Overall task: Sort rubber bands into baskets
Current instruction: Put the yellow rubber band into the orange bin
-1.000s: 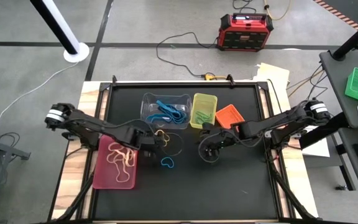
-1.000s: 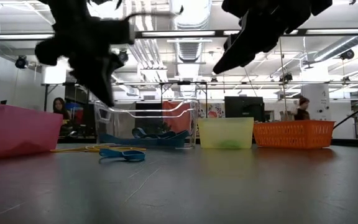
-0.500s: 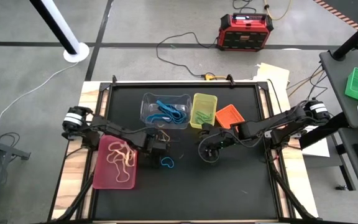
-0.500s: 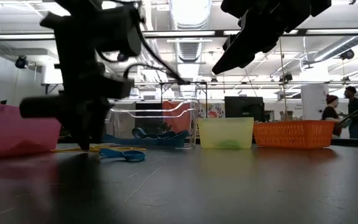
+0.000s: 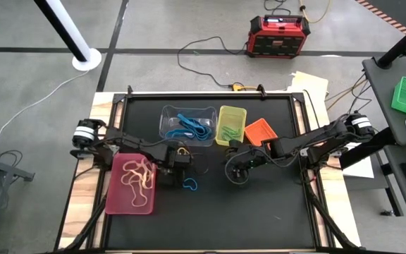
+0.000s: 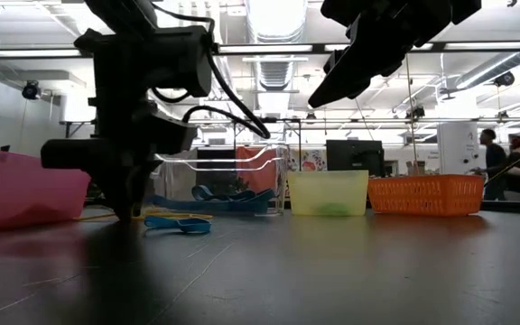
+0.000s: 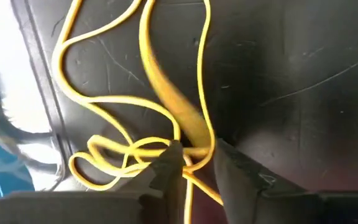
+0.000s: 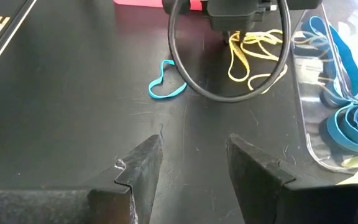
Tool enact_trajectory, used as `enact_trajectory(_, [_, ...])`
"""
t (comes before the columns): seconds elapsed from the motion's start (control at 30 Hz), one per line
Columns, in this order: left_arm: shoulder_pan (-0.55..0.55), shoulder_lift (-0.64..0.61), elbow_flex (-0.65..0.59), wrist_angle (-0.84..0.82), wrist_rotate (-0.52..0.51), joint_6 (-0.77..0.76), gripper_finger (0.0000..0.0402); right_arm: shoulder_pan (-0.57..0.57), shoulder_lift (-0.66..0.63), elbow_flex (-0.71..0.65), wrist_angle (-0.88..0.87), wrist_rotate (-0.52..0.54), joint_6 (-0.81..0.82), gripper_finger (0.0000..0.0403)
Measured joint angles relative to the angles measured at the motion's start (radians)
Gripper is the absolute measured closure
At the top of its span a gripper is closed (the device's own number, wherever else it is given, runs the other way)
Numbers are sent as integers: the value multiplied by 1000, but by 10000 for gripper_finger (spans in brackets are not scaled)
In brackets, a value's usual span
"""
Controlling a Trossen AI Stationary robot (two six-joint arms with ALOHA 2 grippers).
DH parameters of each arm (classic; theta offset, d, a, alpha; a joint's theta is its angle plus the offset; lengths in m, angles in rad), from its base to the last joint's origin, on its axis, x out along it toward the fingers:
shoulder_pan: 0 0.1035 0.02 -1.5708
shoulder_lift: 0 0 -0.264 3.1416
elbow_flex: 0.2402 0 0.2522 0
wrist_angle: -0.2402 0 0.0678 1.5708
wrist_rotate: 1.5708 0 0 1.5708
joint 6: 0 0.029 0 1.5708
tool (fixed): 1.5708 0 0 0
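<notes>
Overhead: left gripper point(image 5: 177, 161) down on yellow rubber bands point(image 5: 182, 150) between pink tray point(image 5: 118, 201) and clear tub point(image 5: 168, 113); blue band point(image 5: 189, 185) lies close by. Right gripper point(image 5: 235, 169) waits mid-table.
Left wrist: fingers point(image 7: 166, 171) pinch the yellow strands point(image 7: 154, 81).
Right wrist: jaws parted, empty.

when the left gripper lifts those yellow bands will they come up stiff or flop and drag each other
Probably floppy: the yellow rubber bands lie in loose, thin curves on the table. They overlap in a tangle at the left gripper, so several may well lift together. They look light, so trailing loops would likely dangle.
</notes>
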Motion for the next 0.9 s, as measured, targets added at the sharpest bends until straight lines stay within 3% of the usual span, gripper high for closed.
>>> enact_trajectory(0.17, [0,1,-1,3,17,20,392,0,0,0,0,0,2,229])
enact_trajectory(0.37, [-25,-52,11,-5,30,25,401,0,0,0,0,-4,-2,229])
enact_trajectory(0.6, [-66,-256,43,136,78,12,401,0,13,0,21,-4,-9,229])
enact_trajectory(0.73, [-72,-363,50,258,76,-7,401,0,46,-10,131,-4,-29,229])
enact_trajectory(0.9, [-74,-410,52,360,76,-7,402,0,106,-11,360,16,-91,229])
